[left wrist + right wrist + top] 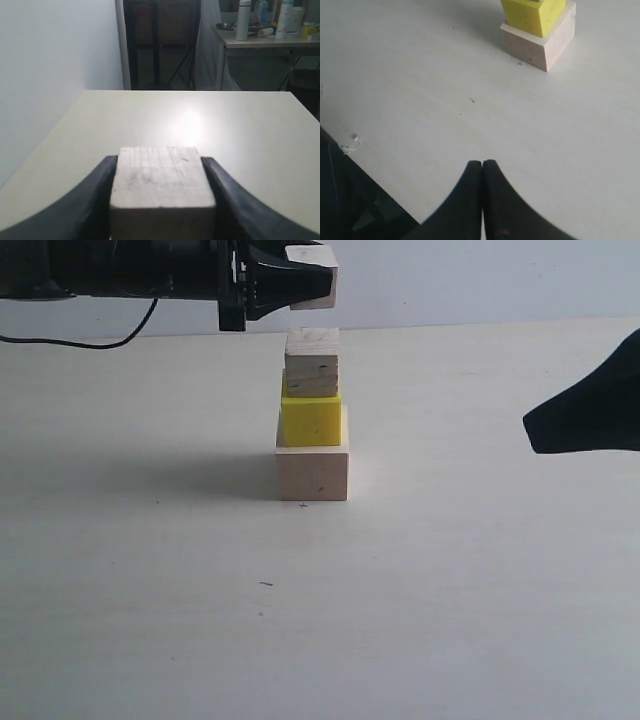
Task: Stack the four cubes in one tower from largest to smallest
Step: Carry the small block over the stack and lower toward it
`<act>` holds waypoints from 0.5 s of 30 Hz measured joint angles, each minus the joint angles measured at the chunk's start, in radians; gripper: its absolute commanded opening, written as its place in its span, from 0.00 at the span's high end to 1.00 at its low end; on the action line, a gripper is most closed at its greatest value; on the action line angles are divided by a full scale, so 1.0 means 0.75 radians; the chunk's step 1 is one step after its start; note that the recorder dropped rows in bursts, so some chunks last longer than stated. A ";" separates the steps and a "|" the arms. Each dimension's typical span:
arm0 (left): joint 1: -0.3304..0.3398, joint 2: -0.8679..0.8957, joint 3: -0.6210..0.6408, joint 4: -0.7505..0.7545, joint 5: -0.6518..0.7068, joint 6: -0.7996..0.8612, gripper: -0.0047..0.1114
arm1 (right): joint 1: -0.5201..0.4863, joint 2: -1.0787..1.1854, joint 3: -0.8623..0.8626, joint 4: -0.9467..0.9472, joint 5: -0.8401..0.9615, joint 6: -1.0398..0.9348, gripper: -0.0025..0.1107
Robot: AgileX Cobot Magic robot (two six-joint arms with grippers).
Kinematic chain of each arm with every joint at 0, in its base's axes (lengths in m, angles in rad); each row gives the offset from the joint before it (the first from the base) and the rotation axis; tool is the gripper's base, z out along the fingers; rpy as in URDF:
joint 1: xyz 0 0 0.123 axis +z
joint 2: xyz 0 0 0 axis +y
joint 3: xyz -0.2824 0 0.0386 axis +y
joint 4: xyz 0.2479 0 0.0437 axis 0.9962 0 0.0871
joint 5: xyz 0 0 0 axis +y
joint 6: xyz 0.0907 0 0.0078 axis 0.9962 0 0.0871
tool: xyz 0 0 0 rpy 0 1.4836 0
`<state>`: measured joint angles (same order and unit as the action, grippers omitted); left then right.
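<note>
The tower stands mid-table: a large pale pinkish cube (pixel 312 474) at the base, a yellow cube (pixel 311 420) on it, then a grained light-wood cube (pixel 311 376). A paler wooden layer (pixel 313 339) tops that; I cannot tell whether it is a separate block. My left gripper (pixel 313 282) hangs just above the tower, shut on a small pale wooden cube (pixel 324 296) (pixel 161 175), with a small gap below the cube. My right gripper (pixel 532 430) (pixel 482 163) is shut and empty, off to the right. The right wrist view shows the yellow cube (pixel 532 15) and the base cube (pixel 547 47).
The pale table (pixel 450 590) stretches around the tower. A black cable (pixel 95 343) trails behind the left arm. The table's near edge and dark floor (pixel 350 200) lie beside the right gripper. A far bench with bottles (pixel 265 27) stands beyond the table.
</note>
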<state>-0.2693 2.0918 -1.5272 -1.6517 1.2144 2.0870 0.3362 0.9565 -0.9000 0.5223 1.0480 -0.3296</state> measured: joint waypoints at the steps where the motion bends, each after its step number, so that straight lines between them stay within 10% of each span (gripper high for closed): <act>1: 0.000 0.000 -0.003 0.003 0.000 0.000 0.96 | 0.000 0.007 0.003 0.000 0.000 0.000 0.98; 15: 0.000 0.000 -0.009 0.107 0.000 -0.047 0.96 | 0.000 0.034 0.010 0.000 -0.028 0.000 0.98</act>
<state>-0.2693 2.0918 -1.5338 -1.5715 1.2144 2.0519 0.3362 0.9817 -0.8925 0.5224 1.0270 -0.3296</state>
